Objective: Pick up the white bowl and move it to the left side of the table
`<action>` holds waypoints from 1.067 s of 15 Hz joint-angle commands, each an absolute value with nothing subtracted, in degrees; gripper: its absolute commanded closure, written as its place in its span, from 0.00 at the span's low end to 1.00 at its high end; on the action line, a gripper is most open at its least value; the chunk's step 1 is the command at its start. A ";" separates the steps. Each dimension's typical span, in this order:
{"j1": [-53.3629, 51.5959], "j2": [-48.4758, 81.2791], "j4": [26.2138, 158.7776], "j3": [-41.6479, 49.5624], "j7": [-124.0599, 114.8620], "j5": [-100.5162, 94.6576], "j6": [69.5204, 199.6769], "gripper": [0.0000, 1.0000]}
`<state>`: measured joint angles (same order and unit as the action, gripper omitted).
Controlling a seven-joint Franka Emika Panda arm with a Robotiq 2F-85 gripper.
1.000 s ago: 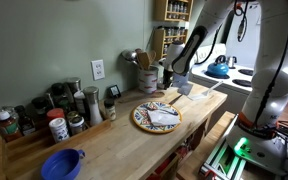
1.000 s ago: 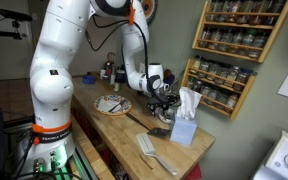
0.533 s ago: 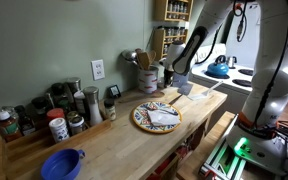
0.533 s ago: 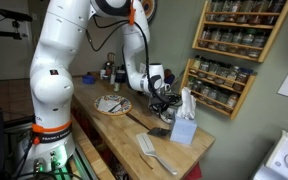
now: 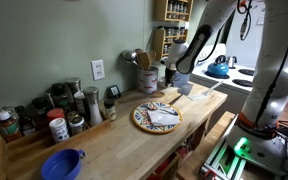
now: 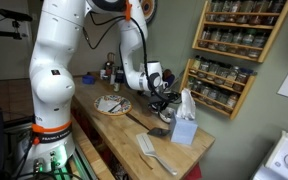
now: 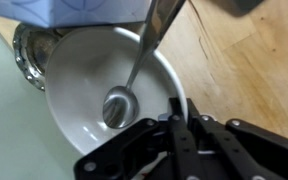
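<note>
The white bowl [image 7: 79, 85] fills the wrist view, with a metal spoon [image 7: 120, 104] lying inside it. My gripper [image 7: 174, 122] is shut on the bowl's near rim, which runs between the two black fingers. The bowl rests on the light wooden table [image 7: 239, 70]. In both exterior views the gripper [image 5: 174, 76] [image 6: 164, 101] hangs low over the table, and the bowl itself is mostly hidden beneath it.
A blue tissue box [image 6: 182, 126] and a metal container [image 7: 29, 55] stand right beside the bowl. The patterned plate [image 5: 156, 116] lies mid-table, the blue bowl [image 5: 62, 163] at the near end. Jars [image 5: 44, 115] line the wall; a spatula [image 6: 149, 148] lies near the edge.
The jaws have closed onto the bowl's rim. The arm has hardly moved and the bowl stays in place.
</note>
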<state>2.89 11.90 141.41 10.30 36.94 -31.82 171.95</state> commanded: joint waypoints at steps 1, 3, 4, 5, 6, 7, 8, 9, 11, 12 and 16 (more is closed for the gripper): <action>-0.36 4.32 146.96 14.12 32.90 -40.42 173.05 0.98; -0.85 1.62 148.59 14.12 31.63 -44.61 173.45 0.98; -0.86 0.29 149.57 13.84 31.42 -46.36 173.23 0.98; -0.64 -1.07 151.04 13.03 32.19 -46.58 172.62 0.98; 1.97 -2.35 152.85 9.68 34.16 -45.74 172.81 0.98; 1.99 -3.57 154.13 9.20 34.48 -45.95 172.40 0.98; 2.01 -4.73 156.03 8.36 35.33 -45.57 173.02 0.98; 1.90 -5.88 157.62 7.73 36.10 -45.36 173.36 0.98; 1.55 -8.45 160.58 6.64 37.39 -45.79 173.33 0.98; 1.27 -8.97 161.08 5.98 37.99 -45.82 173.65 0.98; -1.94 -10.33 158.91 6.19 36.88 -52.05 174.37 0.98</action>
